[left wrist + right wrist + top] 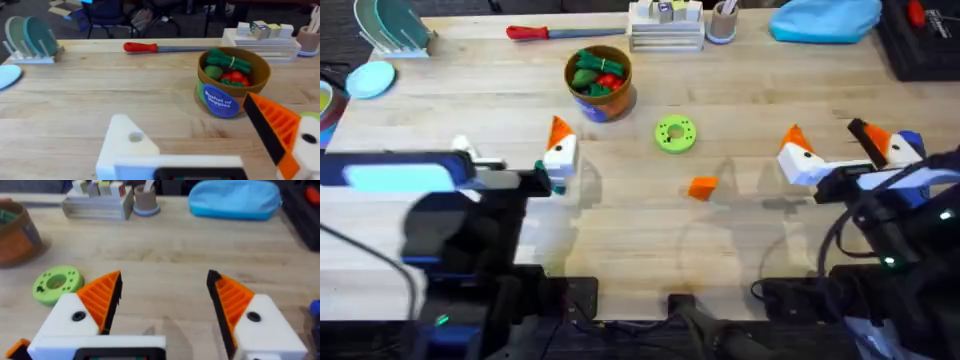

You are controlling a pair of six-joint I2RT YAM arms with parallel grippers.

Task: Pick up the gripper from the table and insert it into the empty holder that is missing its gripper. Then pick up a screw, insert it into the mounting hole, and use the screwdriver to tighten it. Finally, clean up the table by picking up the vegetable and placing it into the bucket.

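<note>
The bare white holder [127,142] on the left gripper [555,160] is unfilled; its jaws stand open, empty. The right gripper [165,302] is open too. The orange gripper [703,187] lies untouched on the table [620,230], so every step remains.

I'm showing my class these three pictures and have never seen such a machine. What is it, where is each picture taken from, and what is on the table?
These are two robot arms at a wooden table. One picture looks down from above; the other two come from cameras on each wrist. The right gripper is open, both fingers orange-tipped. The left gripper is open too, but one finger is a bare white holder. Its missing orange gripper lies on the table, near a green disc and a bucket of toy vegetables. Nothing is held.
</note>
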